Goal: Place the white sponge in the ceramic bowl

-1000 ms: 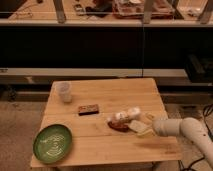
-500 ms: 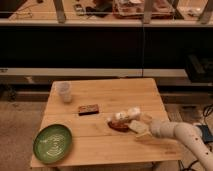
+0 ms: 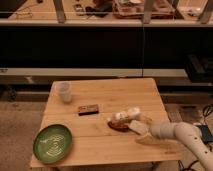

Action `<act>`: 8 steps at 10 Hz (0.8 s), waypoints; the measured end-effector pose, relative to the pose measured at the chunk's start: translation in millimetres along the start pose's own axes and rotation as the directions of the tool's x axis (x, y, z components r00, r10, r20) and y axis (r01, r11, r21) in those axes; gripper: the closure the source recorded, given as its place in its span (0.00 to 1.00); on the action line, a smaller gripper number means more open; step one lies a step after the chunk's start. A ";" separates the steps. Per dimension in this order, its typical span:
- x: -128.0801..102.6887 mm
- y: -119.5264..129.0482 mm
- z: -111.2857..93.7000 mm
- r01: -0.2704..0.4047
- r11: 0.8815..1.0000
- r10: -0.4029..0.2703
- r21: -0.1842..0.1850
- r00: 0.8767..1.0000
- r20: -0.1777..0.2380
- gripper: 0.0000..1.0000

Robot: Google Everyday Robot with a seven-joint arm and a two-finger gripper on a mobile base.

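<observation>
Quick status from my end. The gripper (image 3: 142, 131) is down at the near right part of the wooden table (image 3: 110, 95), at the end of the pale arm (image 3: 181, 135) that reaches in from the right. It's right up against the white sponge (image 3: 136, 125). I honestly can't tell from this view whether the jaws are apart or closed on it, so I'm not calling that a grasp.

The sponge looks to be lying on the tabletop, just beside a small white-and-reddish object (image 3: 123, 119) on its left. The ceramic bowl (image 3: 52, 144) is way over at the near left corner, well apart from the sponge, with nothing in it.

So my read: we're at the pickup stage at best. Nothing's delivered. What's left is getting a confirmed hold, lifting, carrying it left across the near side of the table and dropping it in the bowl. The dark brown block (image 3: 88, 109) and the translucent cup (image 3: 63, 91) sit farther back, so I reckon they won't be in the way.
</observation>
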 end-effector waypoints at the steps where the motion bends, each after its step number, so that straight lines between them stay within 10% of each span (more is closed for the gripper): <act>1: 0.7 -1.1 0.7 -0.010 1.000 0.010 0.017 1.000 -0.003 0.34; 8: 32.6 5.0 -24.6 -0.093 0.983 0.110 0.160 0.988 -0.104 0.99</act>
